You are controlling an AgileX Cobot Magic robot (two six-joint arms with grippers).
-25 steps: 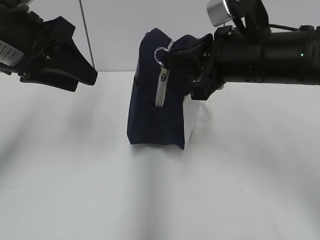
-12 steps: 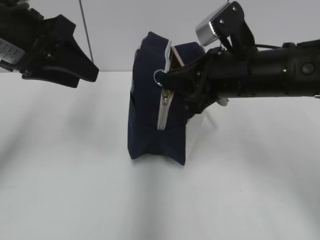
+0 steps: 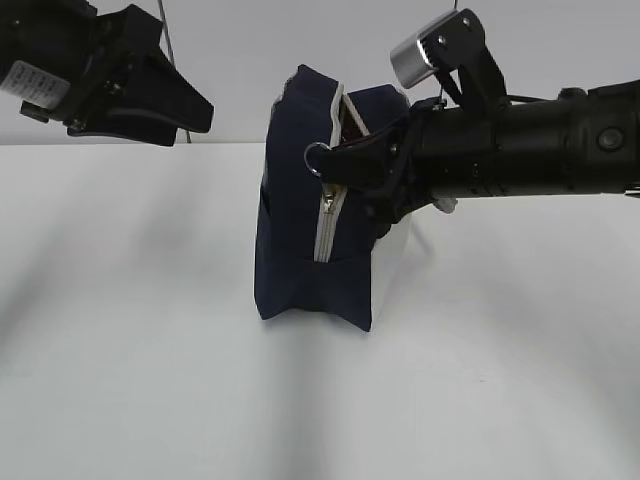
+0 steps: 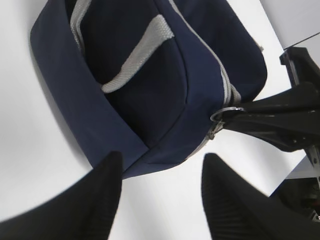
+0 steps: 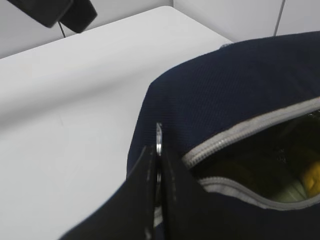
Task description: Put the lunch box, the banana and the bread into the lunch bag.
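On the plain white table (image 3: pixel 150 380), the boxy dark navy fabric lunch bag (image 3: pixel 300 240) is standing just below my right gripper (image 3: pixel 340 163), which is pinching its metal ring pull (image 5: pixel 158 140). My left gripper (image 4: pixel 160 172) is hanging released to the left of the bag.

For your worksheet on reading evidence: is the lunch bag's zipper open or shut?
Partly open. In the right wrist view the zipper gapes, showing something yellow inside the lunch bag; the right pincer pinches the ring pull.
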